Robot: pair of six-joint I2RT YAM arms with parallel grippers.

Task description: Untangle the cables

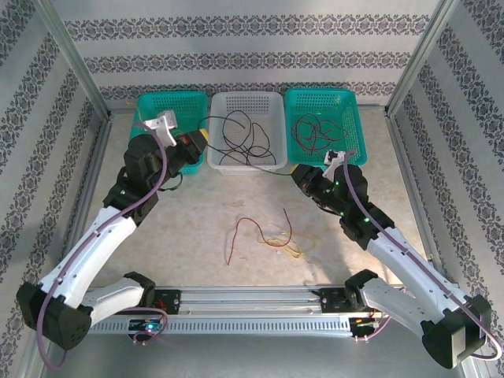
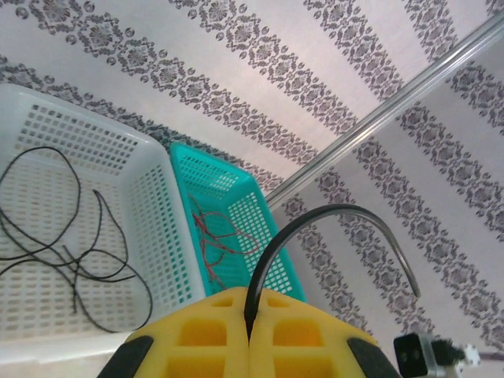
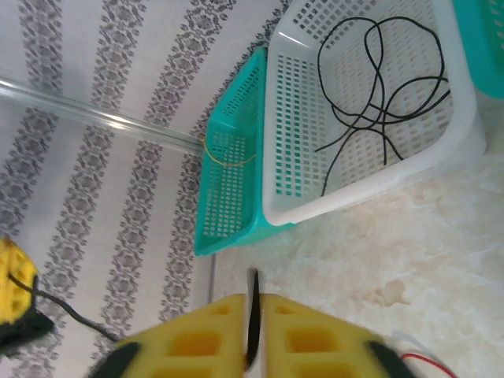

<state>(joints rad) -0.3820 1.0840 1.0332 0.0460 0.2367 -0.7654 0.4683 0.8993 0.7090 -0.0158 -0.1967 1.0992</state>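
Left fingers (image 2: pixel 197 335) pressed together, pinching a black cable (image 2: pixel 331 213) that arcs up and off toward 3 o'clock in the left wrist view. Right fingers (image 3: pixel 307 335) likewise closed, with a black strand (image 3: pixel 253 287) nipped between them.

Top view: three baskets in a row at 12 o'clock of the table (image 1: pixel 197 213). These are the left teal basket (image 1: pixel 169 96), white basket (image 1: pixel 244 96) and right teal basket (image 1: pixel 358 134). White basket holds looped black cables (image 1: pixel 236 120). Right teal basket holds red cables (image 1: pixel 307 130). Loose red cable (image 1: pixel 240 232) and loose yellow cable (image 1: pixel 285 244) lie mid-table, at 6 o'clock of the white basket, just beside each other.

Right wrist view gives a yellow cable (image 3: pixel 227 161) at the left teal basket's wall; inside or hooked on, cannot tell. Top view has the left arm (image 1: pixel 94 244) across that basket's near side, and shows the black cable running from the left gripper (image 1: pixel 197 144) to the right gripper.
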